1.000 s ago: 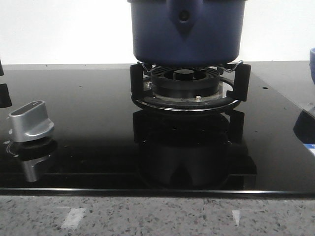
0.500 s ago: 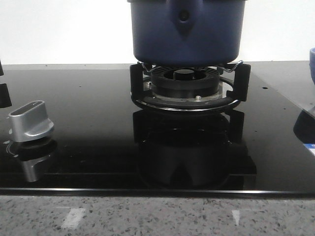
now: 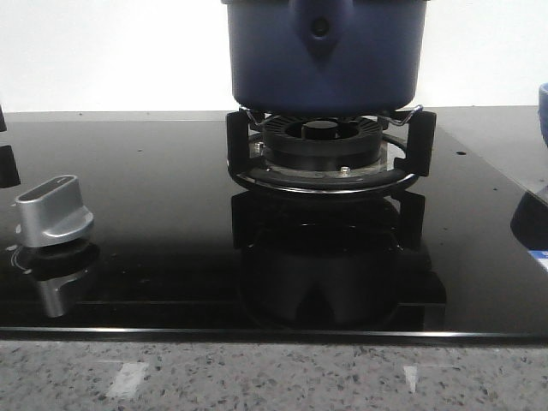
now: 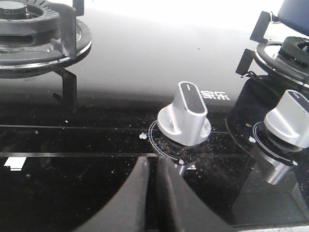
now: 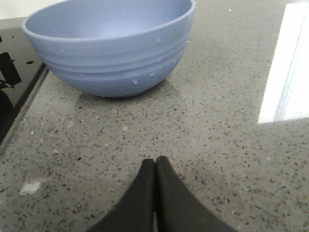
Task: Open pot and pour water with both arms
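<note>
The dark blue pot (image 3: pixel 325 56) stands on the right burner (image 3: pixel 324 145); its top is cut off by the front view's edge, so no lid shows. A corner of the pot (image 4: pixel 295 12) also appears in the left wrist view. My left gripper (image 4: pixel 153 163) is shut and empty, low over the black glass hob, just short of a silver knob (image 4: pixel 186 118). Over the speckled counter, my right gripper (image 5: pixel 155 162) is shut on nothing, a short way from a light blue ribbed bowl (image 5: pixel 111 43). Neither gripper shows in the front view.
A second silver knob (image 4: pixel 289 121) sits nearer the pot's burner. Another burner with a black grate (image 4: pixel 36 31) lies on the hob's left side. The front view shows one knob (image 3: pixel 53 210) at the left and the bowl's rim (image 3: pixel 543 98) at the right edge.
</note>
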Robot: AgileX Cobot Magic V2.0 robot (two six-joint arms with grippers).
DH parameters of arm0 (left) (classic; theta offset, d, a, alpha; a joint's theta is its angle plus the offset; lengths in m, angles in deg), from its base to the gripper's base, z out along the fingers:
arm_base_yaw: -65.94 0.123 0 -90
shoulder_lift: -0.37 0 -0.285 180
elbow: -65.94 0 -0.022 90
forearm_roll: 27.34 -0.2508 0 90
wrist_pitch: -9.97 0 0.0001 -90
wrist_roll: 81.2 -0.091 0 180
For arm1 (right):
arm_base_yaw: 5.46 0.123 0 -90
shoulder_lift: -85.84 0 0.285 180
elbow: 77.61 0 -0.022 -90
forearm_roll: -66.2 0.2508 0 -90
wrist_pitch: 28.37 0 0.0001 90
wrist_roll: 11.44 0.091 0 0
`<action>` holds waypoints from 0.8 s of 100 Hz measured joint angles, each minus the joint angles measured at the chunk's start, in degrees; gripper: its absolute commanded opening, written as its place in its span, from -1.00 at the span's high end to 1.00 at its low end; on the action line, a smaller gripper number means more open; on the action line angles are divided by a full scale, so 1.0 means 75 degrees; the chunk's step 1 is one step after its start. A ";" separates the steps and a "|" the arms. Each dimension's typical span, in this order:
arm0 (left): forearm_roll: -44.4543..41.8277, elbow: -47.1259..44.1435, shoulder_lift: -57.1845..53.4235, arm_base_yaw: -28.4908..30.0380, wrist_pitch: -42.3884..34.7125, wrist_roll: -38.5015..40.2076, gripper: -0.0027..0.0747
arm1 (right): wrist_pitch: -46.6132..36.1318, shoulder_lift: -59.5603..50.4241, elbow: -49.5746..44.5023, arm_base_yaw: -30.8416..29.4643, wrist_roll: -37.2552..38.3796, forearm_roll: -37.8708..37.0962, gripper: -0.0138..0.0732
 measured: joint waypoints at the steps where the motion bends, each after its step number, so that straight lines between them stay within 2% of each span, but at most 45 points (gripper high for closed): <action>1: 0.0000 0.0000 0.0000 0.0000 0.0000 0.0000 0.98 | 0.0000 0.0000 0.0000 0.0000 0.0000 0.0000 0.85; 28: 0.0000 0.0000 0.0000 0.0000 0.0000 0.0000 0.98 | 0.0000 0.0000 0.0000 0.0000 0.0000 0.0000 0.85; 57: -0.0600 0.0000 0.0000 0.0000 -0.0032 0.0000 0.98 | 0.0000 0.0000 0.0000 0.0000 0.0000 -0.0038 0.85; 70: -0.0686 0.0000 0.0000 0.0000 -0.0300 0.0000 0.98 | -0.0162 0.0000 0.0000 0.0000 0.0000 -0.0282 0.85; 80: -0.0444 0.0000 0.0000 0.0000 -0.0836 0.0000 0.98 | -0.0689 0.0000 0.0000 0.0000 0.0000 -0.0362 0.85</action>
